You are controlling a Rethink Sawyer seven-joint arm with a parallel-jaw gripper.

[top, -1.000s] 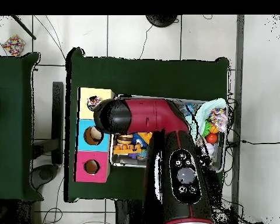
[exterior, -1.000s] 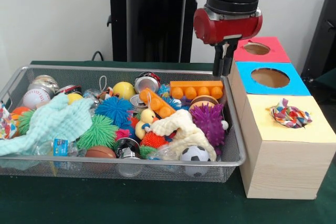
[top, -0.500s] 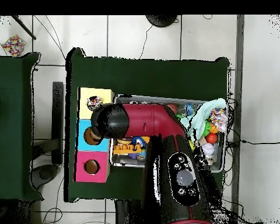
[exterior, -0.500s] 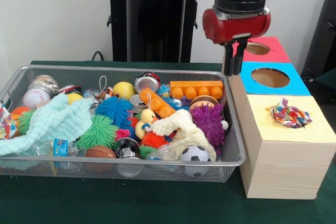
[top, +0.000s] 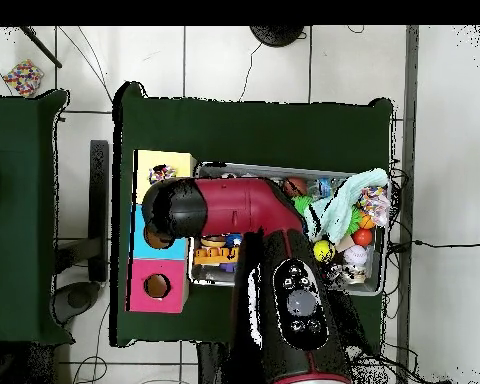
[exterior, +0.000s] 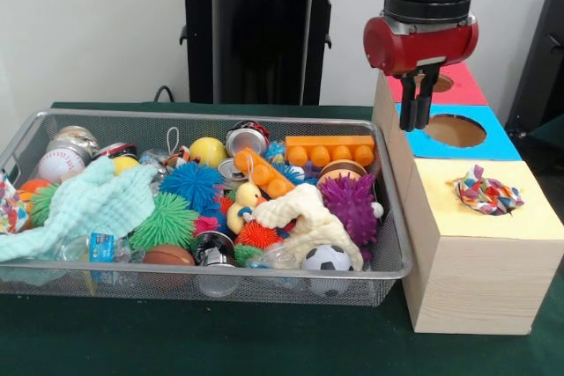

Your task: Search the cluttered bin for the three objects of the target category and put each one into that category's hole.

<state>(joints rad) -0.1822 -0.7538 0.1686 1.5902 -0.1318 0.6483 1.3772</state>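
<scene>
My gripper [exterior: 414,123] hangs over the left edge of the blue box [exterior: 499,143], just left of its round hole [exterior: 454,130]. Its two fingers point down, pressed close together, and I see nothing between them. The red box [exterior: 464,85] stands behind the blue one and the yellow box [exterior: 483,217] in front; a multicoloured cloth wad [exterior: 486,193] sits in the yellow box's hole. The wire bin [exterior: 211,268] to the left holds spiky balls, cans, a soccer ball [exterior: 327,259], a baseball [exterior: 59,165] and cloths. In the overhead view the arm [top: 234,205] hides the gripper.
An orange toy brick [exterior: 330,149] lies at the bin's back right corner, close to the boxes. A mint cloth [exterior: 84,207] covers the bin's left part. In the overhead view the three boxes [top: 156,287] line the bin's left side.
The gripper has moved right, from above the bin's back right corner to above the blue box's left edge. The bin's contents have not shifted.
</scene>
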